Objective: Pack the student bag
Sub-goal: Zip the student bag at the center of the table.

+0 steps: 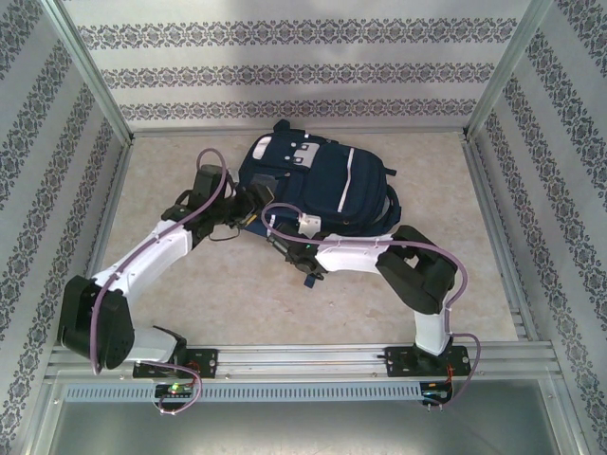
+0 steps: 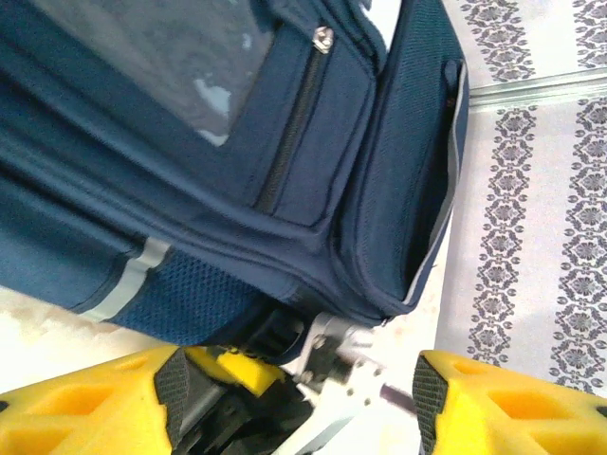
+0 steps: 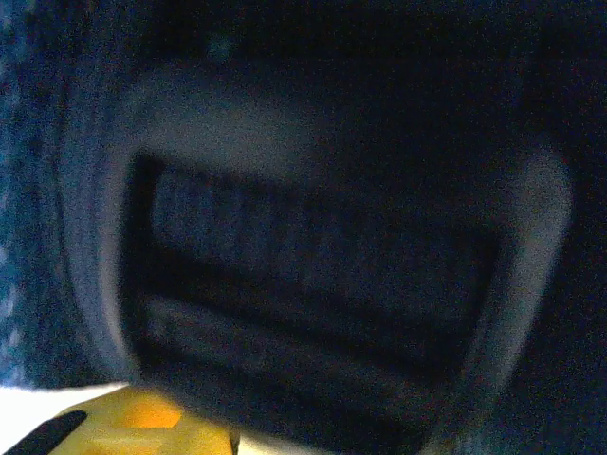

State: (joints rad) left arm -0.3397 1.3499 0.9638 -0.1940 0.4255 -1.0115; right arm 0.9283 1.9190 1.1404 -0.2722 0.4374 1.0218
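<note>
Overhead view: one large navy-blue fabric student bag point(image 1: 322, 185) w/ thin white stripes and grey-white patches lies flat on the beige stone-patterned table point(image 1: 237, 313), toward the back, approx. ctr; both arms reach in at its near-left edge. Left pincer point(image 2: 302, 398): yellow fingers point(image 2: 95, 408) stand wide apart w/ nothing clamped, just short of the bag's lower corner. Right pincer point(image 1: 273, 237): pushed up against dark fabric at the bag's near edge. Its wrist view is dark and blurred, w/ one yellow finger point(image 3: 142, 427) in sight, so neither its width nor any hold can be told. Handling (judged): soft, unstiffened shell, prob. sags and folds if lifted at one point. It looks slack, so likely light, yet bulky for a single pincer. Woven cloth gives good friction and is not fragile. Best holds: bound seams, strap webbing, or the small metal zip pull point(image 2: 323, 38) for opening a pocket. Broad flat panels offer little to pinch, and the mesh side panel point(image 2: 199, 303) would stretch, so it is a poor hold. Counts: student bag ×1; arms ×2; pincers ×2; zip pull ×1; clear window pocket point(image 2: 161, 57) ×1; grey reflective stripe point(image 2: 128, 280) on the lower side ×1.
</note>
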